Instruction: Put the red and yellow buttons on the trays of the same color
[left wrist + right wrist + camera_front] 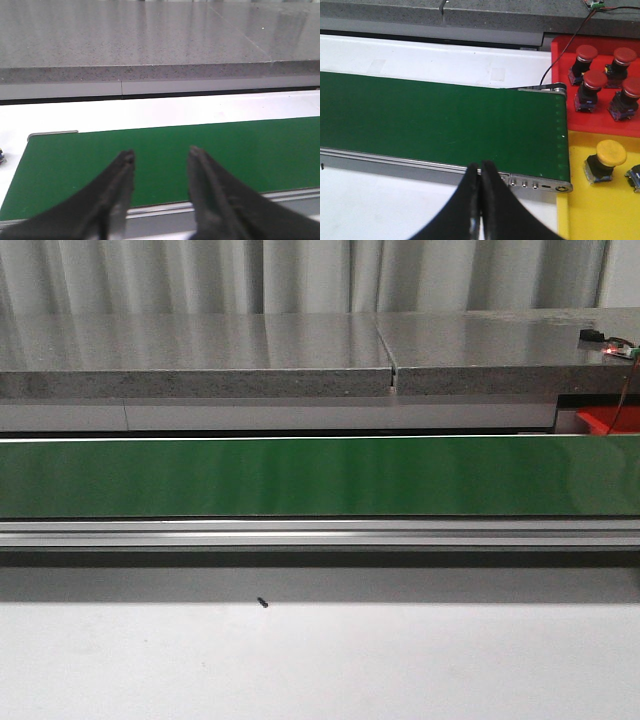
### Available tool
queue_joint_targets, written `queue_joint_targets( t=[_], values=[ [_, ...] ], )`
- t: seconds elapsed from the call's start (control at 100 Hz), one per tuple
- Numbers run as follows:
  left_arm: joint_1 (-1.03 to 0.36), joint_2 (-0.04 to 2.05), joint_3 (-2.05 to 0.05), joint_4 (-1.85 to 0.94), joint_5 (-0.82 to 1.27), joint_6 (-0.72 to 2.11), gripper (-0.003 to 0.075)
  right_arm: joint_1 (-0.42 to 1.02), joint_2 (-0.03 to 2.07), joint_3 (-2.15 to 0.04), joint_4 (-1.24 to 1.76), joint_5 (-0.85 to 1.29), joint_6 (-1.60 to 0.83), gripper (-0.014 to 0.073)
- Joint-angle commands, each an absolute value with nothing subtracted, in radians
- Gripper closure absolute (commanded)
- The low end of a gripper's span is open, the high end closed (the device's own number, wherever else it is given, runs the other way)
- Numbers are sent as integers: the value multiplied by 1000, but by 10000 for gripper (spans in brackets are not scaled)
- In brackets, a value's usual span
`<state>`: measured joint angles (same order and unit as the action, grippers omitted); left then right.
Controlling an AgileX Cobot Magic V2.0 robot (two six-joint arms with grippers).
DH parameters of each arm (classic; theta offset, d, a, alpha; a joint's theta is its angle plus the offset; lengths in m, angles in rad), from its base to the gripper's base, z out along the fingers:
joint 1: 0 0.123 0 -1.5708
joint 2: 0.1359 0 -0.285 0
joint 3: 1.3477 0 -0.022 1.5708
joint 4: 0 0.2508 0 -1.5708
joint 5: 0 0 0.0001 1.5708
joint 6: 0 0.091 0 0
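In the right wrist view a red tray (560,55) holds several red buttons (594,81). Beside it a yellow tray (585,210) holds a yellow button (611,153), and a second button (635,177) is cut off by the frame edge. My right gripper (481,166) is shut and empty, at the near rail of the green belt (440,125), close to the belt's end by the trays. My left gripper (161,152) is open and empty over the bare belt (165,150) near its other end. The front view shows neither gripper, only a corner of the red tray (605,420).
A grey stone ledge (200,355) runs behind the belt (320,475). A small circuit board with wires (612,345) lies on the ledge at the far right, and a thin cable (565,50) drops from it past the red tray. A small dark screw (262,603) lies on the white table.
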<state>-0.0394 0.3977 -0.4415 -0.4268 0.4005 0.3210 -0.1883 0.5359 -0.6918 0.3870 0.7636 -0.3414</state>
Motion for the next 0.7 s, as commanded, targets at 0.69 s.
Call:
queue_joint_targets(
  t=[0.69],
  values=[
    [96,830,-796,-445,306,252,84,-185,537,-716,409,705,-347,662]
  ],
)
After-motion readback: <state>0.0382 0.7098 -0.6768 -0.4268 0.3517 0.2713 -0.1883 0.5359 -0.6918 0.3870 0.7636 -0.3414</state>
